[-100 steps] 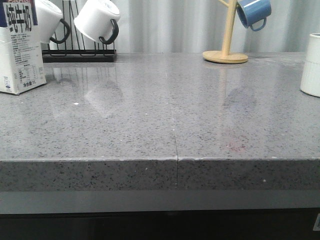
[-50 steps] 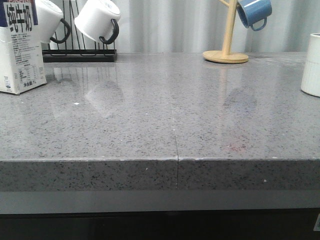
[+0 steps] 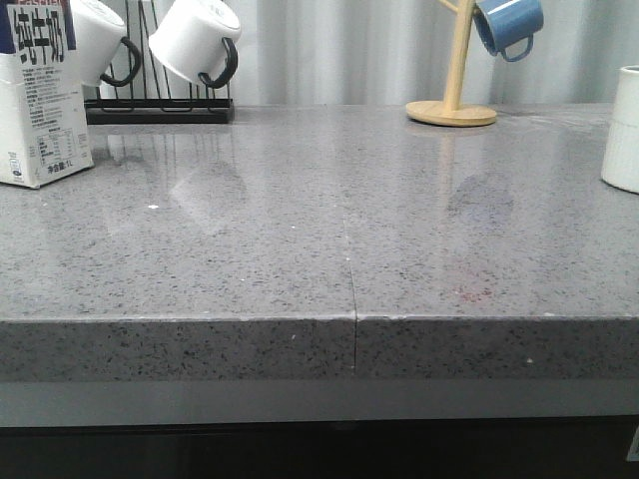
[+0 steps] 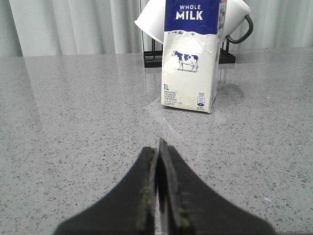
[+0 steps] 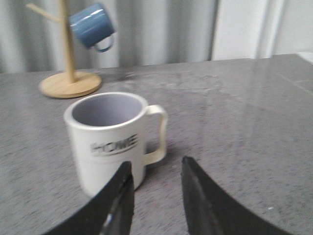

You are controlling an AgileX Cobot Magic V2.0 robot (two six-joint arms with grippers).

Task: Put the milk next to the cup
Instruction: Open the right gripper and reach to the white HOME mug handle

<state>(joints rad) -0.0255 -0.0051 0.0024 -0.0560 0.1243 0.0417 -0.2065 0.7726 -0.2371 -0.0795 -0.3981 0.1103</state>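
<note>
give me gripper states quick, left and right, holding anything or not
Left gripper: shut, holding nothing; the milk stands ahead, untouched.
Right gripper: open, empty; the cup sits just beyond its fingertips.

Milk (image 3: 38,95) upright, counter's far left; cup (image 3: 621,130) upright, far right.

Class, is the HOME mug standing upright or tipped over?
Upright. The mug rests on its base on the counter, open mouth facing up, handle at its side.
</note>
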